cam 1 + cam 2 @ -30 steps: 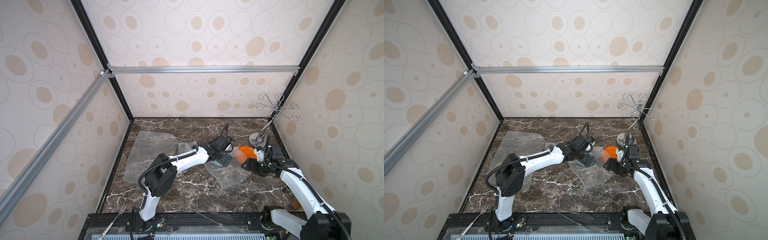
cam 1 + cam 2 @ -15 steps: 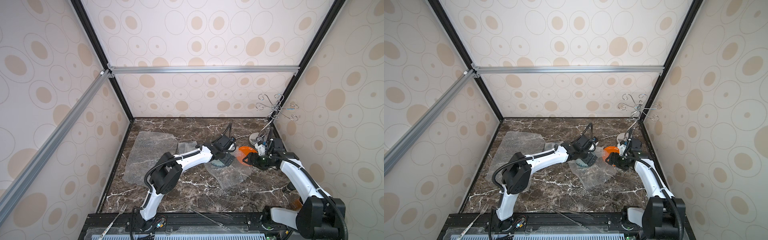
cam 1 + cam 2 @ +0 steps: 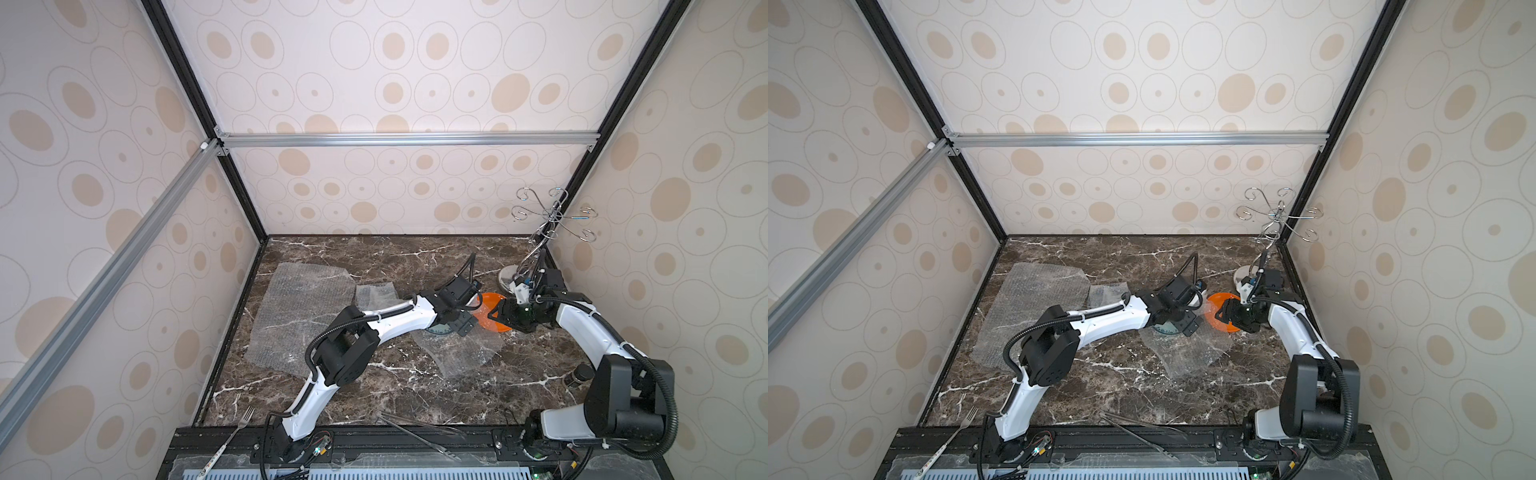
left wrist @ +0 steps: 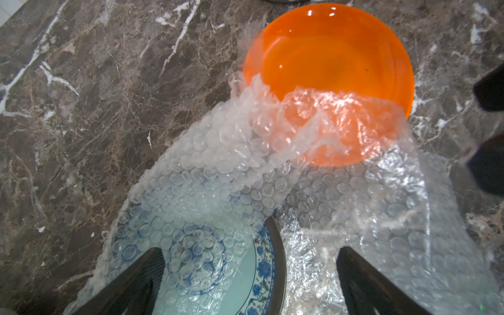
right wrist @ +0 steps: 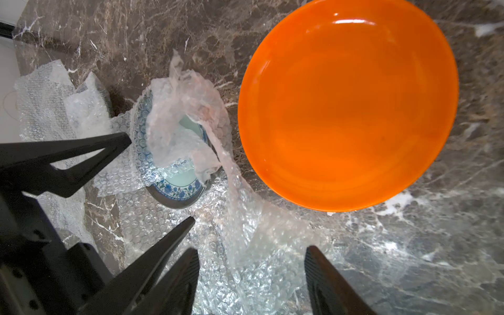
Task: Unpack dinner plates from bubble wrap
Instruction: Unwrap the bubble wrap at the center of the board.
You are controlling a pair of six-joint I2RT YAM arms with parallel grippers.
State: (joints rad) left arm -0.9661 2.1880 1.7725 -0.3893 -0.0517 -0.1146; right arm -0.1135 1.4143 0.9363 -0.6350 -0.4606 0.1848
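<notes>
The bright orange plate [image 3: 488,309] [image 3: 1219,311] lies bare on the marble, beside a fold of bubble wrap [image 4: 245,169]. A pale plate [image 4: 245,275] [image 5: 180,176] with a blue flowered rim sits half covered by that wrap, and a dark rim shows under it. My left gripper [image 4: 249,256] [image 3: 461,326] is open and straddles the pale plate's edge. My right gripper [image 5: 252,252] [image 3: 505,318] is open, low over the wrap [image 5: 245,272] beside the orange plate [image 5: 346,109], gripping nothing. In both top views the two grippers almost meet.
A large bubble wrap sheet [image 3: 299,316] and a smaller one [image 3: 376,293] lie flat at the left. A wire stand [image 3: 544,224] on a silver disc [image 3: 507,276] fills the back right corner. A small dark jar [image 3: 579,374], a fork [image 3: 237,428] and metal tongs [image 3: 419,432] lie near the front.
My right arm has swung back and in, bringing its gripper up against the orange plate. The left gripper has shifted slightly right over the pale plate. The plates have stayed put.
</notes>
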